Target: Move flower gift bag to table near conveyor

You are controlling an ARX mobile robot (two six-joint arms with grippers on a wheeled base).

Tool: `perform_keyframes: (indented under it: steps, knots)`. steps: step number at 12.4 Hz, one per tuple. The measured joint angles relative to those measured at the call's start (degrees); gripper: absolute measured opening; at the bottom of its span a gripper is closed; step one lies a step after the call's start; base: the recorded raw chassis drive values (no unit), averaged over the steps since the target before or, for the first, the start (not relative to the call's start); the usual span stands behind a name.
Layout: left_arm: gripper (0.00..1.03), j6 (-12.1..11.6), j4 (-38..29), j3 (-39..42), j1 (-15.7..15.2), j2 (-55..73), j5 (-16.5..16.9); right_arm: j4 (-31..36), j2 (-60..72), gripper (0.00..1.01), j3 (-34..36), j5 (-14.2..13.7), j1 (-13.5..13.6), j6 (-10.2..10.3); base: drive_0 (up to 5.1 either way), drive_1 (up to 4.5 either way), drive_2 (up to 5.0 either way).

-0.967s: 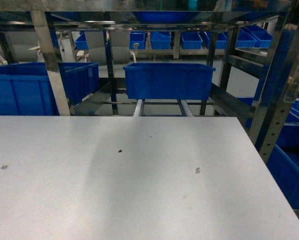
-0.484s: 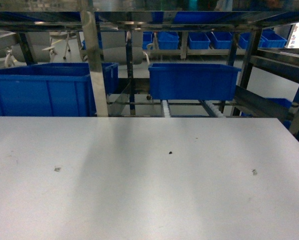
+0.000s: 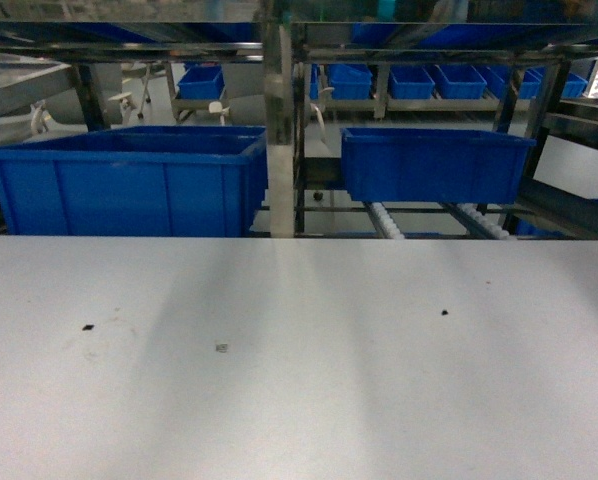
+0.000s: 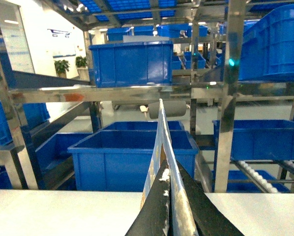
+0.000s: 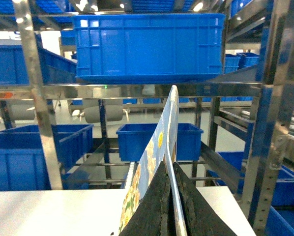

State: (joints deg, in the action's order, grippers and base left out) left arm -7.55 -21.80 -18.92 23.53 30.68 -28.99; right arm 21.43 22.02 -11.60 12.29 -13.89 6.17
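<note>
table [image 3: 299, 380] in front, conveyor [image 3: 429, 215] behind it, two bins [image 3: 139, 185] on its tracks side by side

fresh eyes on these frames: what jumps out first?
Blue bins dominate, sitting on the steel conveyor rack behind the wide white table, whose top carries only a few dark specks in the head view. In each wrist view a thin printed sheet, apparently the flower gift bag edge-on, stands up pinched by a gripper: the right gripper and the left gripper, both above the table's near part.
</note>
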Motion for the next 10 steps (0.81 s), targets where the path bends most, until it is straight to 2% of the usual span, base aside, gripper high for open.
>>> perform_keyframes:
  steps: [4, 10]
  knots:
    - [0.02, 0.0, 0.2, 0.0, -0.1, 0.1, -0.3, 0.0, 0.0, 0.02, 0.0, 0.0, 0.0, 0.0, 0.0, 0.0, 0.0]
    - [0.02, 0.0, 0.0, 0.0, 0.0, -0.2, -0.1, 0.0, 0.1, 0.02, 0.0, 0.1, 0.0, 0.0, 0.1, 4.32, -4.1]
